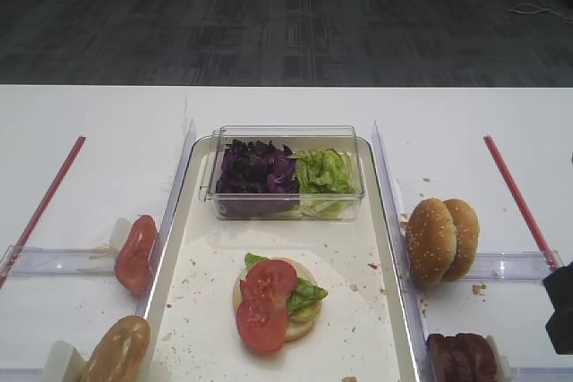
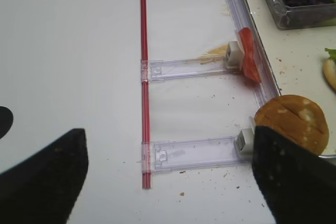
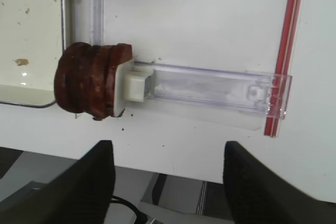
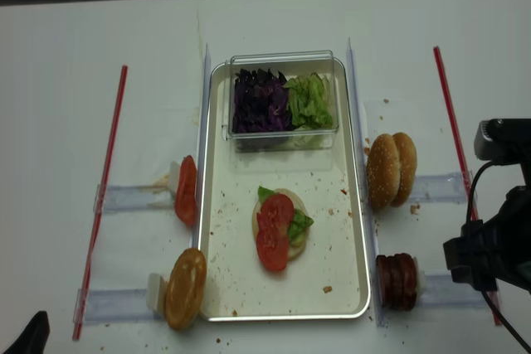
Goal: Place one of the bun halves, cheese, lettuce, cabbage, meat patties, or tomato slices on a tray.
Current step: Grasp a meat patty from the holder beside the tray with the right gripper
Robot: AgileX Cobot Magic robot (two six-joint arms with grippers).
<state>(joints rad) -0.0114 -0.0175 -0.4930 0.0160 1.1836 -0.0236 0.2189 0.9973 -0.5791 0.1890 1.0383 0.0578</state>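
Bright, even overhead light, soft shadows (wrist views blurred near the lens)

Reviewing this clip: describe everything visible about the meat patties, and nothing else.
The meat patties are a short stack of round discs standing on edge, dark reddish-brown with a rough, grainy rim. They sit just outside the tray at its near right corner, in a clear plastic rail holder, pressed against its white end block. In the right wrist view they overlap the tray's rim. Nothing grips them; the right gripper hangs nearby, jaws apart.
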